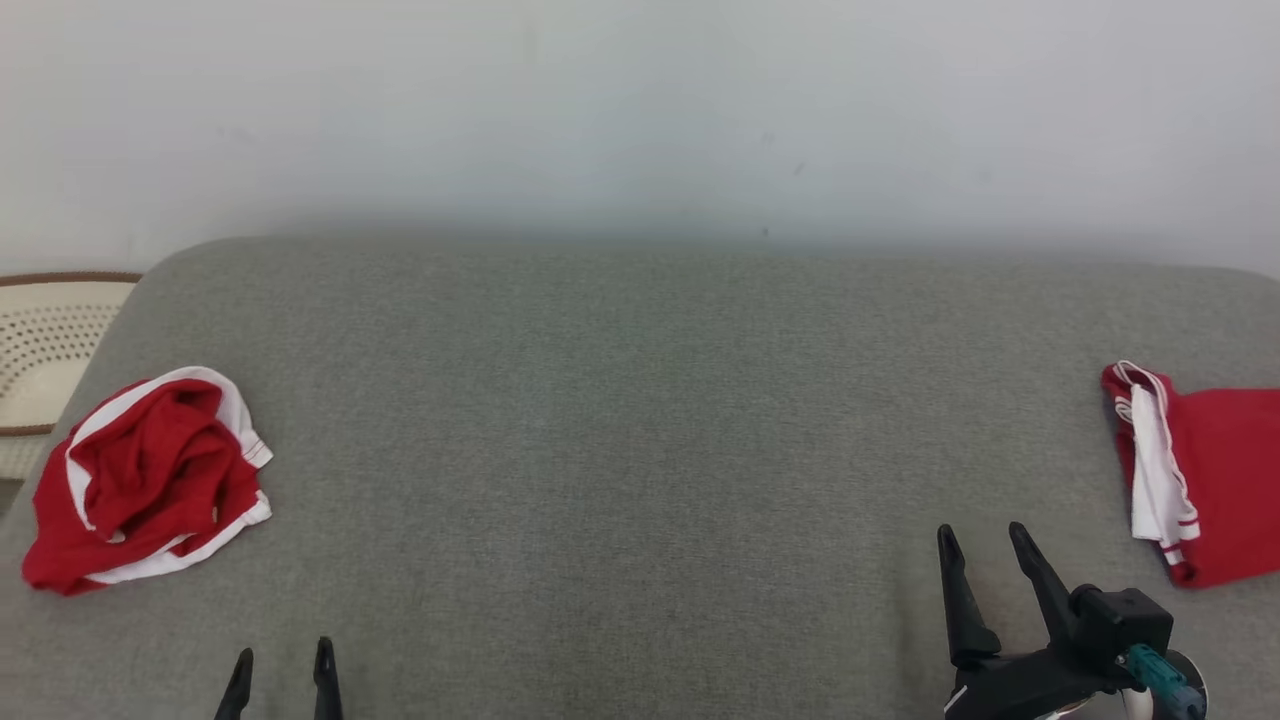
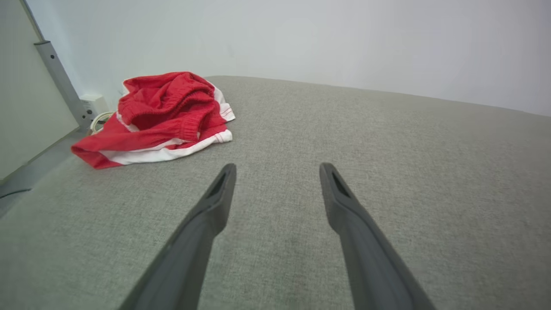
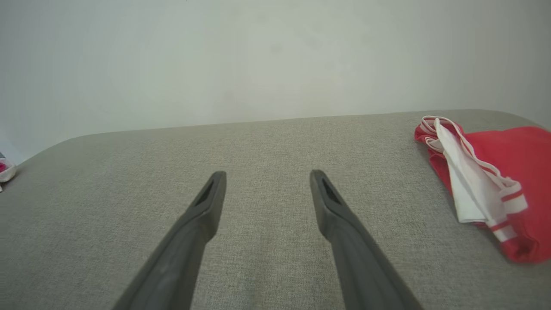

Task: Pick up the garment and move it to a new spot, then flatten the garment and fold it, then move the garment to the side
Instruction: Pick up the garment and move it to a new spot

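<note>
A grey, fabric-covered worktop [image 1: 640, 420] runs up to a plain pale wall [image 1: 640, 120], and two red-and-white pieces of clothing lie on it, well apart.

The crumpled garment [image 1: 150, 480] sits in a loose heap at about 8 o'clock in the head view, close to the worktop's left edge. Its red cloth is bunched in the middle and a white band curls around it. From the left wrist it lies at about 10 o'clock [image 2: 163, 116], clear of the fingers.

The folded garment [image 1: 1200, 470] lies flat at 3 o'clock against the right border, with a white striped strip draped down its near side. The right wrist sees it at about 3 o'clock [image 3: 495, 185].

The left end effector [image 1: 283, 650] pokes in at 7 o'clock. Its two dark fingers are spread apart over bare fabric [image 2: 278, 168], with nothing between them. The right end effector [image 1: 980, 530] stands at 5 o'clock, just beside the folded garment but not touching it. Its fingers are likewise wide apart and empty [image 3: 268, 173].

Beyond the left edge, at 9 o'clock, is a cream perforated object with a brown rim [image 1: 50, 340].
</note>
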You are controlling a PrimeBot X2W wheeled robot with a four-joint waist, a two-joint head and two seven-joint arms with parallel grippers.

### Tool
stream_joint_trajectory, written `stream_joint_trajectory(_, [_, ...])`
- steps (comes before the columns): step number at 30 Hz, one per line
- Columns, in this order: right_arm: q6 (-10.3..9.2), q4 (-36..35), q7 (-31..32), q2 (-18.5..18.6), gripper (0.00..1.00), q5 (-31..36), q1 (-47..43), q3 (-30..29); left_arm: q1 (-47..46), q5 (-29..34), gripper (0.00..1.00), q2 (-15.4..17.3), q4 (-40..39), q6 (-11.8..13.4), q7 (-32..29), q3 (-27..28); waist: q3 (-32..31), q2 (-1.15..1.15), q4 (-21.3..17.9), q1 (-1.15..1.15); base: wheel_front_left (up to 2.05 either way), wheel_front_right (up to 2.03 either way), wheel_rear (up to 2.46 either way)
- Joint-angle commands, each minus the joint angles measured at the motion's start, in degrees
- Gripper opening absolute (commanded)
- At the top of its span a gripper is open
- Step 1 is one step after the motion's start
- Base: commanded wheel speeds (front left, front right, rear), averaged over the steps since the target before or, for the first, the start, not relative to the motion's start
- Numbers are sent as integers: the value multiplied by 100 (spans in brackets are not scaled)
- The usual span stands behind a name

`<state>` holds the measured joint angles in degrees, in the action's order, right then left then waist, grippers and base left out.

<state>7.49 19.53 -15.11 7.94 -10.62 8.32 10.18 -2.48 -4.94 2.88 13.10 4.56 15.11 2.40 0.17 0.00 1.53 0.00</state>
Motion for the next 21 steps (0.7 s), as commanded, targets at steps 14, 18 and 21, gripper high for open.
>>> stream_joint_trajectory(14, [-1, 38, 2, 58, 100, 35, 143, 184, -32, 32, 100, 3, 73, -20, 4, 698, 268, 0, 1537, 0, 0, 0, 0])
stream_joint_trajectory(18, [-1, 70, 2, 107, 100, 25, 155, 212, 61, -27, 100, 4, 33, -8, 4, 711, 294, 0, 1834, 0, 0, 0, 0])
stream_joint_trajectory(21, [-1, 50, 2, 87, 100, 24, 164, 210, 180, -105, 100, 5, -28, 5, 4, 683, 308, 0, 1997, 0, 0, 0, 0])
